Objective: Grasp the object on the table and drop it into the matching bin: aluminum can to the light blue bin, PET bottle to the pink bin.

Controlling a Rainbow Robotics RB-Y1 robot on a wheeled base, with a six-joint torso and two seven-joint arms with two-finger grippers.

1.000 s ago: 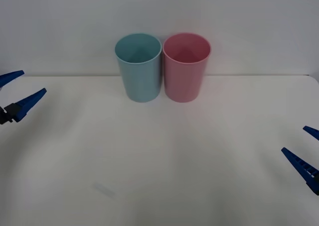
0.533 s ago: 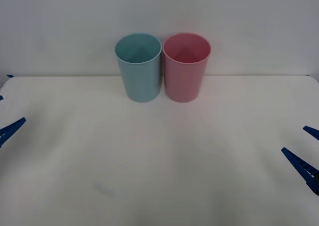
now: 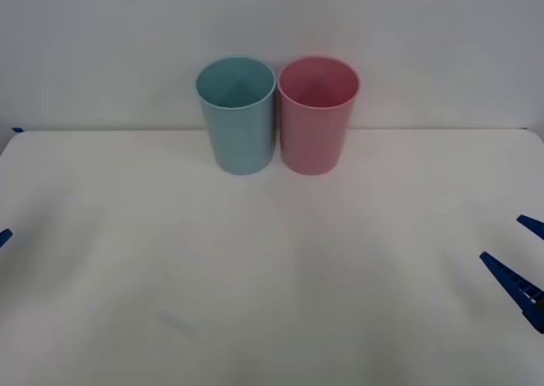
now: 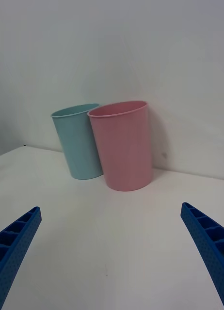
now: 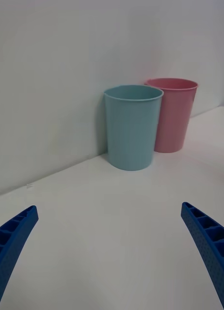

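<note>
Bins first: tall round light blue plastic bin [image 3: 243, 118] and tall round pink plastic bin [image 3: 316, 118] stand upright side by side at the middle of the far edge of the wide white surface [image 3: 272, 258]. They are touching or nearly so, light blue toward the left edge, pink toward the right.

The small red aluminum can I cannot place. Nothing red lies on the open surface, and both bin floors are hidden from me. My guess is that either the can is already down inside a bin or it has not been set out yet. If it has been dropped, the task is done and my arms are simply parked. If not, the whole grasp, carry and drop is left.

My right gripper [image 3: 500, 237] hangs at the right edge of the surface, toward the near corner, with its blue ribbed fingers spread wide and holding nothing. My left gripper [image 5: 109, 209] is off by the left edge, fingers also spread wide and empty, facing the bins from well apart.

Around them there is a plain white wall behind the bins and a faint pale mark [image 3: 177, 322] on the surface near the near edge, left of centre. Nothing stands between either gripper and the bins.
</note>
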